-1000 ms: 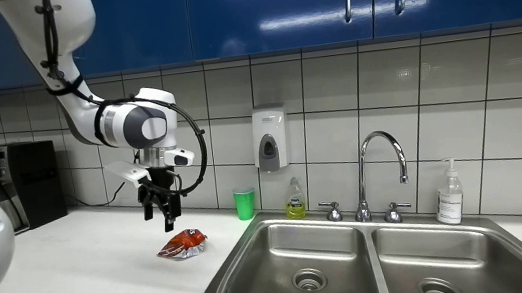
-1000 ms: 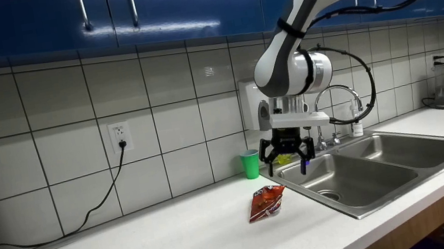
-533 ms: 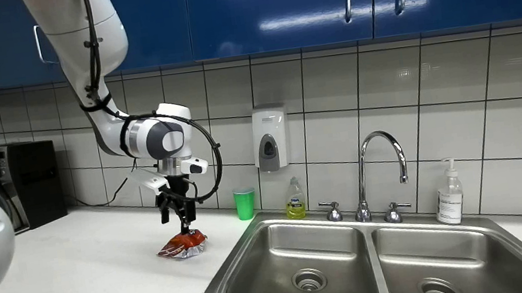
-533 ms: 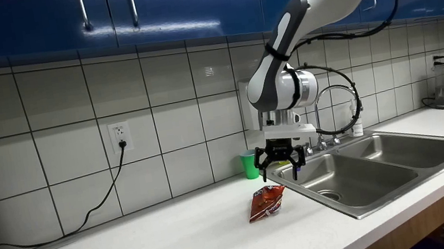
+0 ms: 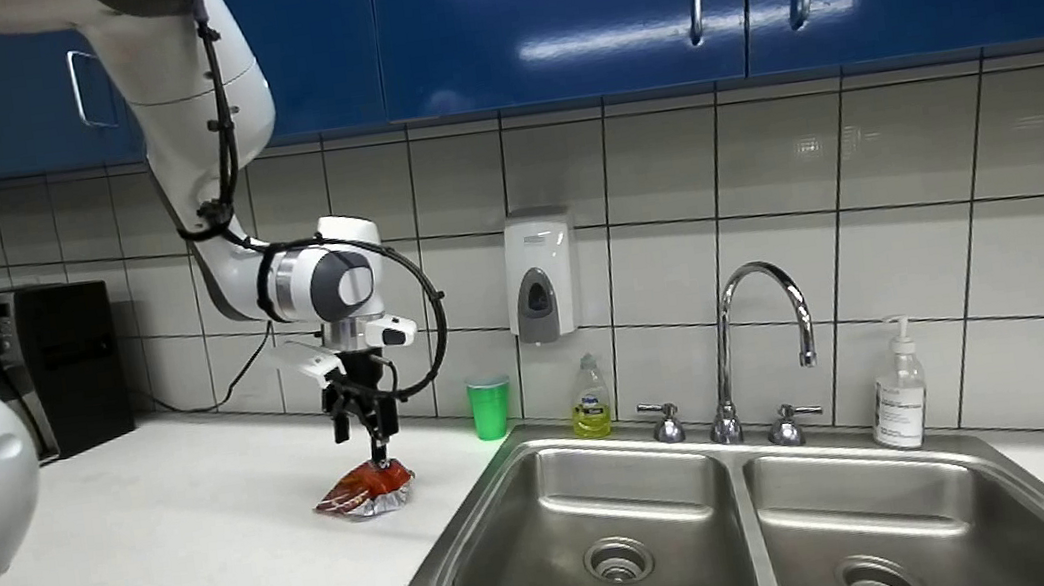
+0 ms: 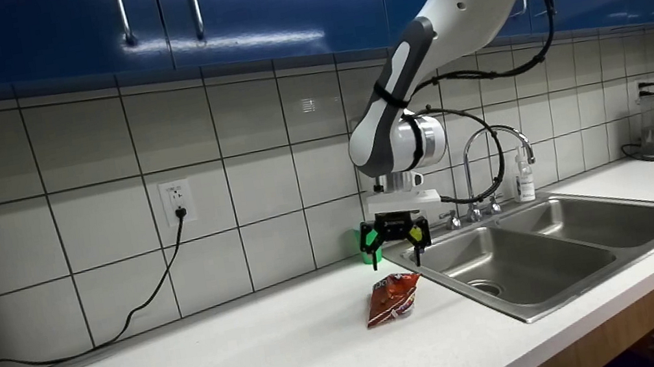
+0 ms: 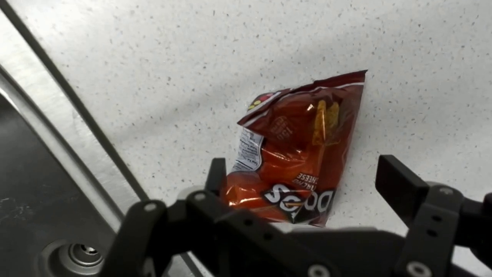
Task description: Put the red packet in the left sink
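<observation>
Pre-grasp, I'd say: black two-finger pincer (image 6: 397,263) hangs spread wide above crinkled red packet (image 7: 296,154); next calls for lowering, pinching, then carrying to left rectangular stainless-steel basin (image 5: 602,514).

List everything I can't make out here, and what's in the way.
Underside of the packet: hidden in every view, turned toward the counter.
Its lower left corner: wrist view, behind the gripper.
Inner bottom of the cup: both exterior views, hidden by its wall.
Small print on the pump bottle: both exterior views, too small.
Part of the right drain: an exterior view, cut off by the bottom edge.
</observation>
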{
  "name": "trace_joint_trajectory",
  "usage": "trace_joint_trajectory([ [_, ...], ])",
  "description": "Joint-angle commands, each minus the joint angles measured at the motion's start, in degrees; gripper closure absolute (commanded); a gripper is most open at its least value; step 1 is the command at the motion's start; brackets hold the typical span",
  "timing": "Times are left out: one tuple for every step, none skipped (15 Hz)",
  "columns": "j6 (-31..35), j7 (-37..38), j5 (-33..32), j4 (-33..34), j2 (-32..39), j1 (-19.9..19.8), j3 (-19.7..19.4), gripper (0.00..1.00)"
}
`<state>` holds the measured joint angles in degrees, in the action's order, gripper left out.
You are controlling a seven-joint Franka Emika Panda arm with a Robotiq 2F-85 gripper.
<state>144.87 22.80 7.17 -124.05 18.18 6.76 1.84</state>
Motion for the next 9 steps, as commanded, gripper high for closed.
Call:
trace_joint_trajectory([
  [-0.63, 8.94, -4.89, 2.1, 1.2, 3.65, -2.69, 0.0],
  [-0.45, 10.75, -5.72, 2.13, 1.25, 4.37, -3.11, 0.0],
  [-0.4, 13.14, -6.88, 2.17, 1.35, 5.28, -3.76, 0.0],
  [-0.37, 15.28, -8.01, 2.22, 1.46, 6.05, -4.34, 0.0],
  [-0.42, 16.58, -8.75, 2.41, 1.75, 6.42, -4.47, 0.0],
  [-0.37, 17.84, -9.51, 2.51, 1.93, 6.78, -4.69, 0.0],
  [-0.37, 18.67, -10.0, 2.81, 2.33, 6.9, -4.72, 0.0],
  [-0.68, 19.27, -10.14, 3.19, 2.72, 6.9, -4.68, 0.0],
  [-0.65, 19.59, -10.17, 3.57, 3.17, 6.84, -4.67, 0.0],
])
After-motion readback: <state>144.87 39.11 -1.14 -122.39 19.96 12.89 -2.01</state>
